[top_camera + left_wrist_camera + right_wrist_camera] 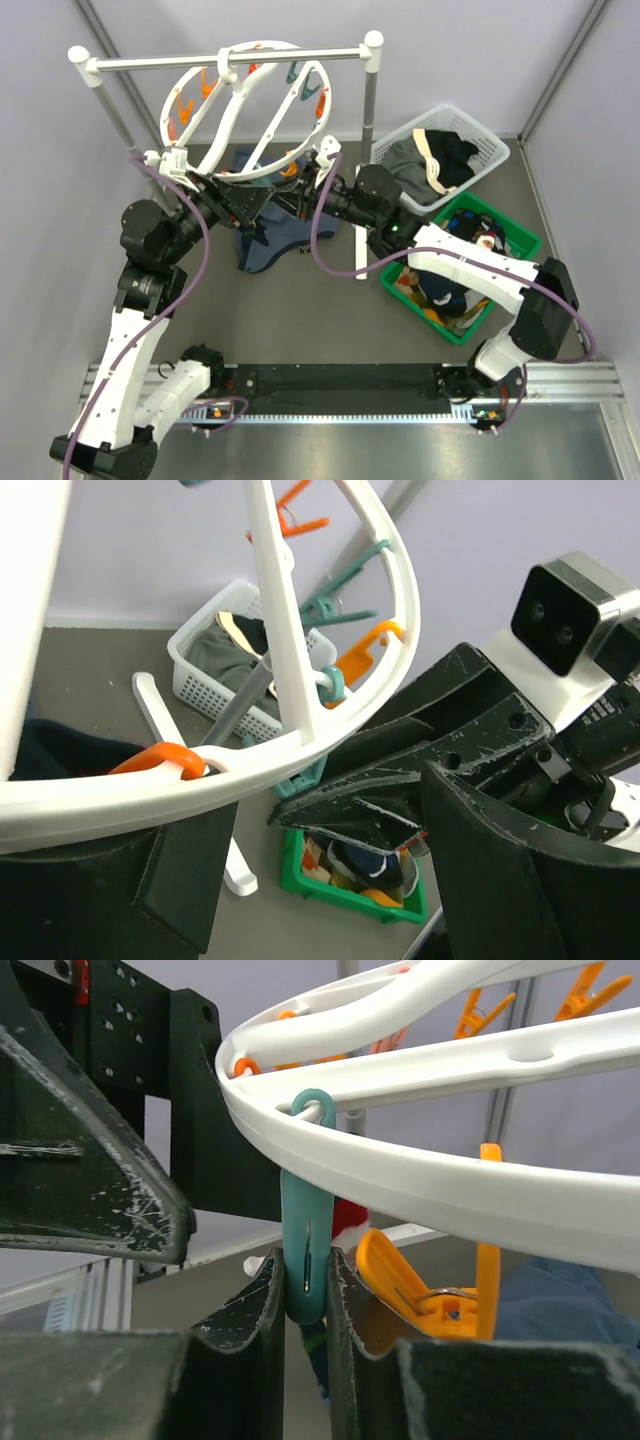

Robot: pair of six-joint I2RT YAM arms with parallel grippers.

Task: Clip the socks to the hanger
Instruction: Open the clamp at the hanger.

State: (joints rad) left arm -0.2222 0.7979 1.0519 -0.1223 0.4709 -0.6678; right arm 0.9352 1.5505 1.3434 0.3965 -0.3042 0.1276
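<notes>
Starting on your left: your left gripper (250, 195) is up at the lower rim of the round white hanger (245, 110), jaws standing apart. From its wrist camera the rim crosses the gap between its fingers (110, 880) and lies right over the left one; you can't tell from here whether it touches. An orange clip (160, 760) hangs off the rim just above that left finger.

The hanger itself hangs tilted from the white bar rack (235, 60), above and ahead of both tools.

Now your right gripper (307, 1290): clamped on a teal clip (307, 1250), fingers pressed to either side of it. The clip hangs from a loop on the rim straight above the fingertips. Just right of those fingers is another orange clip (410, 1285), apart from them. Your left gripper shows as the big black shape to the left.

Under both tools, on the table, lies a blue-grey garment (265, 240).

Further right, past your right wrist, there's a white basket (490, 150) holding grey, black and cream clothes. Nearer, partly under your right forearm, is the green bin (520, 240), but the socks hang right at your grippers, by the teal clip.

Markings on the rail (350, 410) by your bases are too small to read.
</notes>
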